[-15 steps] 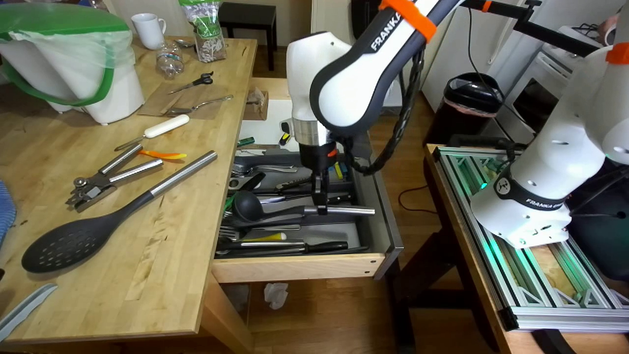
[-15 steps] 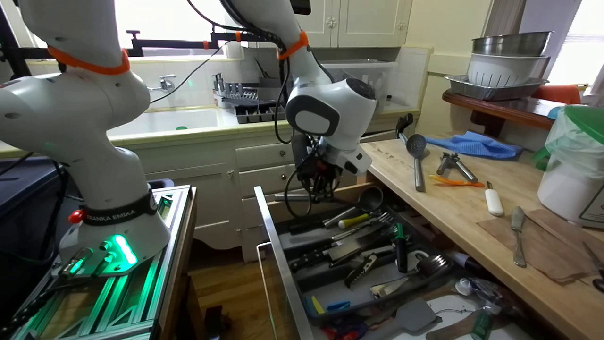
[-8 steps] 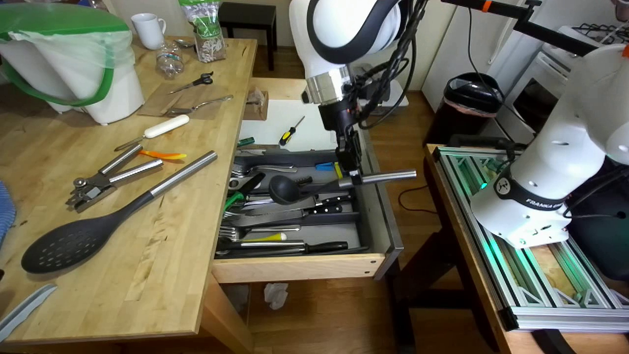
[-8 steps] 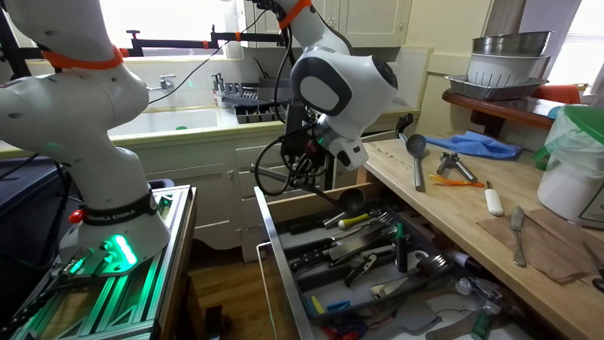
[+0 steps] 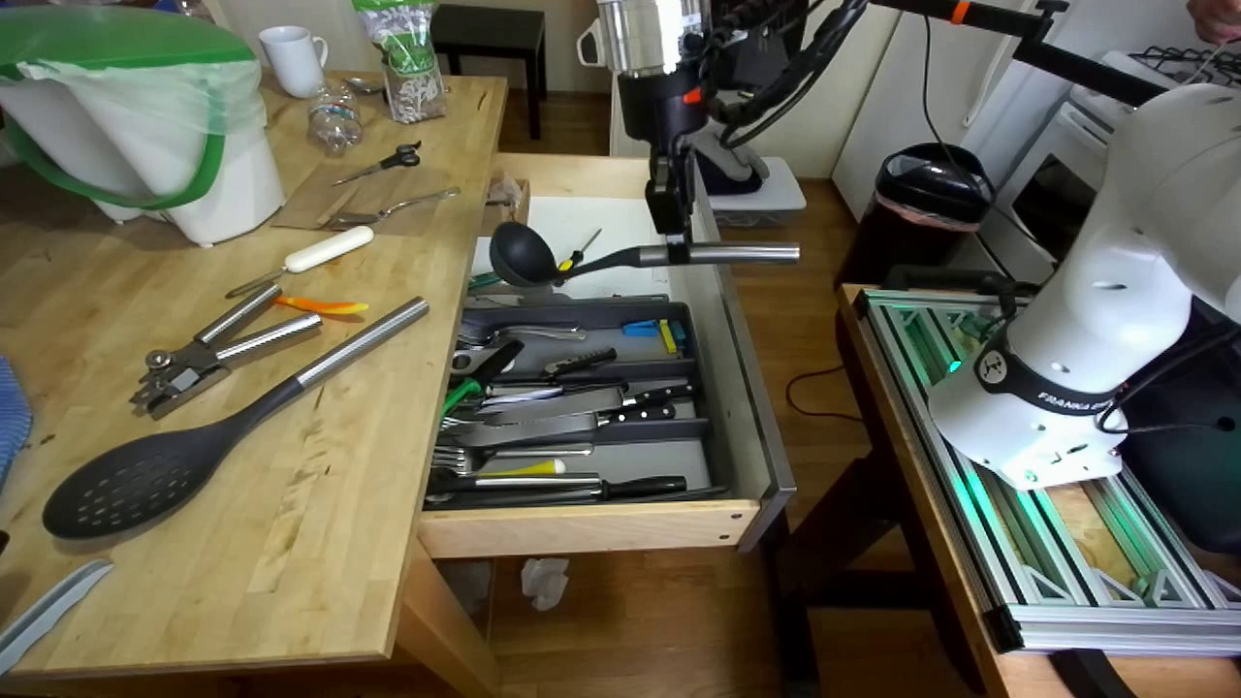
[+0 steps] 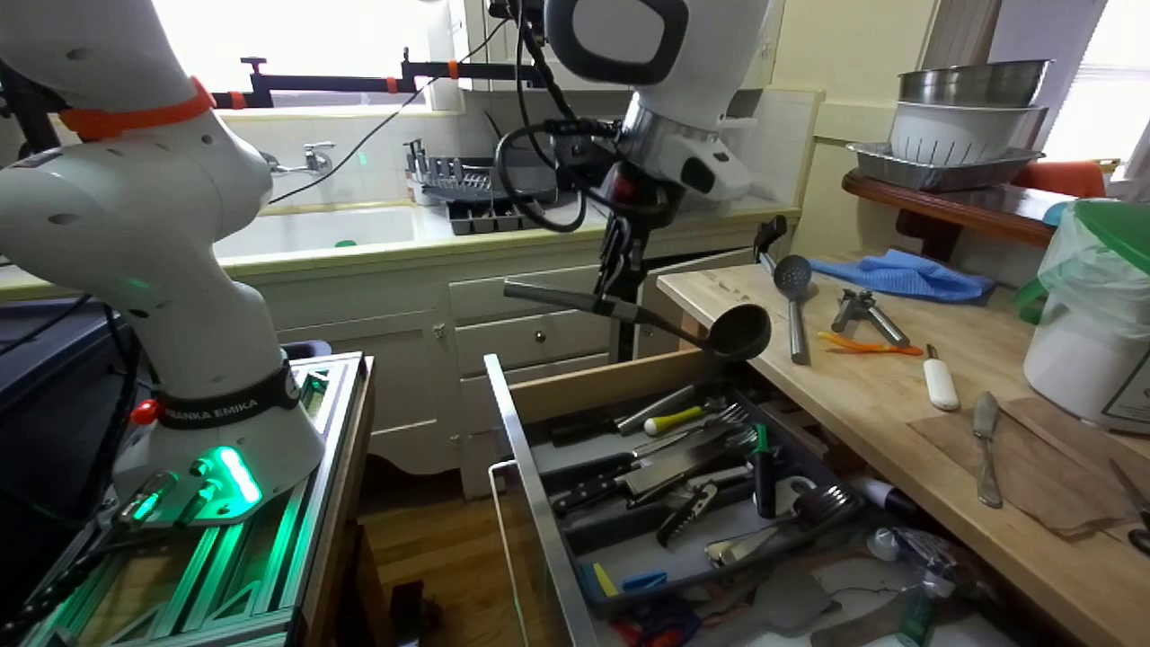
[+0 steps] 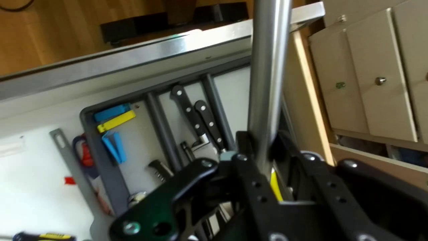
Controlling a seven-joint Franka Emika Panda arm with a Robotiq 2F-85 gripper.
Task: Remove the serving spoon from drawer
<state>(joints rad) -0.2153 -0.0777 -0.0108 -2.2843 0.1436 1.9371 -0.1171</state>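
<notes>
In an exterior view: tool (image 5: 677, 250) is clamped on the metal handle of the serving spoon (image 5: 620, 259). Spoon looks about level here, up clear of the grey tray (image 5: 601, 313) in the drawer (image 5: 582, 531), seen against the drawer's white-bottomed section. Dark bowl points at the table (image 5: 320, 572), handle end sticks out the opposite way. On the table: slotted spoon (image 5: 145, 482), two-handled metal utensil (image 5: 189, 373), orange piece (image 5: 322, 306), white-handled utensil (image 5: 330, 248).

In an exterior view: same grip. Handle slopes down toward the bowl, which is near the table edge in frame; can't tell if it touches. Down in the tray: black-handled knives (image 6: 584, 494), yellow-handled utensil (image 6: 674, 420). Blue cloth (image 6: 903, 274) lies on the table.

Wrist view: tool's fingers (image 7: 249, 174) sit either side of the steel handle, narrowed onto it. Handle runs up out of frame. Drawer below it. Yellow clip (image 7: 117, 121) and blue clip (image 7: 112, 112) in the tray corner, grey spatula (image 7: 77, 172) just outside the tray. Some utensils under the tool are hidden.
</notes>
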